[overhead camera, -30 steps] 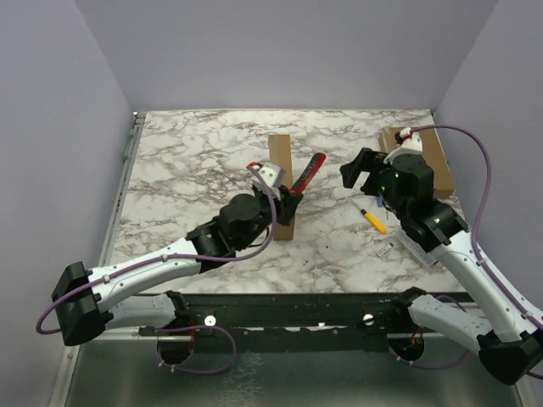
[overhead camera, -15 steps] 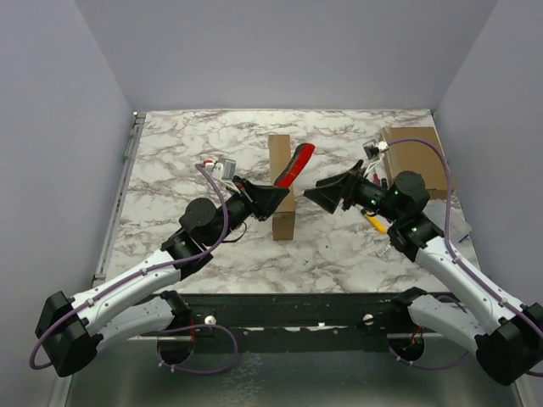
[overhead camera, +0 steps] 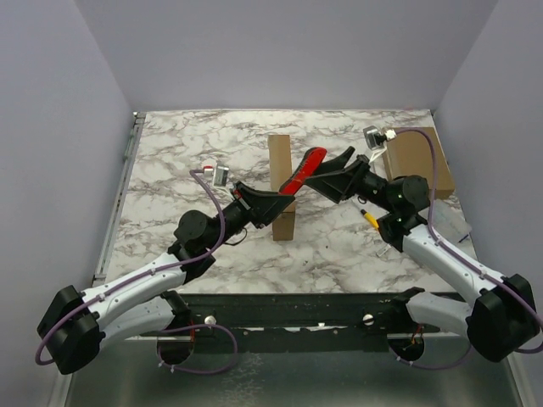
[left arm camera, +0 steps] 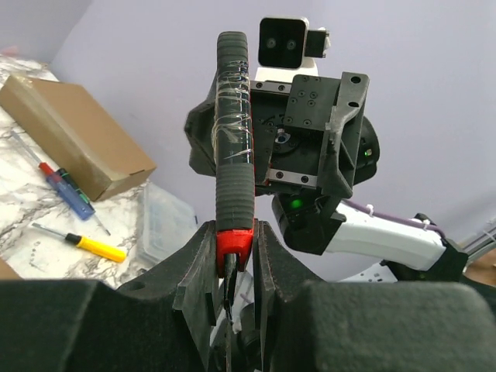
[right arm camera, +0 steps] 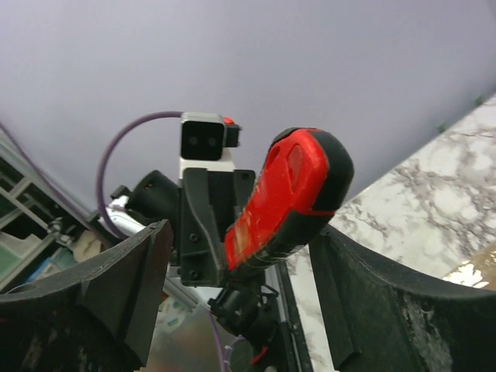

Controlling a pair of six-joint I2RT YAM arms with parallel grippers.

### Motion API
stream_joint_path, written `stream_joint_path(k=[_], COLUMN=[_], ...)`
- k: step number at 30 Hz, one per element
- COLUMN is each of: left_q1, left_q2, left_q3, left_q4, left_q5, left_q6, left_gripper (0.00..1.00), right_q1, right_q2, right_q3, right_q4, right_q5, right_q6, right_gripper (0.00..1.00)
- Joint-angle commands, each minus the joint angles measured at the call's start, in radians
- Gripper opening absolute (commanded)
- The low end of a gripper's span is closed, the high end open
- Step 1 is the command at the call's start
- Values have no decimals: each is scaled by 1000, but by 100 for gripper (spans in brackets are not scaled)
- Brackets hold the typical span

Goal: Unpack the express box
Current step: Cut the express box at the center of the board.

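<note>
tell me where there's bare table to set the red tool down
Bare table left of the upright box, out to the left edge, and along the far edge. Crowded on the right: flat box and yellow screwdriver.

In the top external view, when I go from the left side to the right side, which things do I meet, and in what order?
narrow cardboard box → red-handled tool, held up in the air → yellow screwdriver → flat cardboard box
</note>
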Motion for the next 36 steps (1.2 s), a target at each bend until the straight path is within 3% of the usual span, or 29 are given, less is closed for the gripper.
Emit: stream_joint_path(k=[1,8,13,14,15,16,17,19,23,26,31,36], left_q1=[4,4,4,4,4,5,8,19,69,168,382,411], left_q2=[37,117,117,112,106,96,86,57,13,29,172,306], left_q3=[-13,1,-29,-34,-28,-16,6,54,240,356,448,463], left_q4=[158,218,217,202,161,84,-8,-183,-648,-845,-844,-694], left_q5=[37,75,74,77,78,71,57,30,-81,-81,146,259], left_q6=[-40,-75,-62,-42,-22,2,31,105,308,399,402,419], left_gripper=[0,0,0,12,29,51,64,76,84,88,88,82], right_q1=[19,49,49,49,48,45,45,45,45,46,62,138], right_q2=[16,47,55,41,17,-13,-51,-121,-214,-245,-210,-157], right_q3=[-23,-10,-29,-54,-76,-95,-101,-65,32,69,117,156], right_q4=[161,165,145,168,162,127,59,-164,-546,-627,-626,-634], right_q5=[10,16,57,73,103,142,180,238,324,286,144,98], right_q6=[94,69,49,36,16,-14,-74,-245,-592,-731,-817,-1028], right_gripper=[77,61,26,15,5,1,1,1,1,1,1,1])
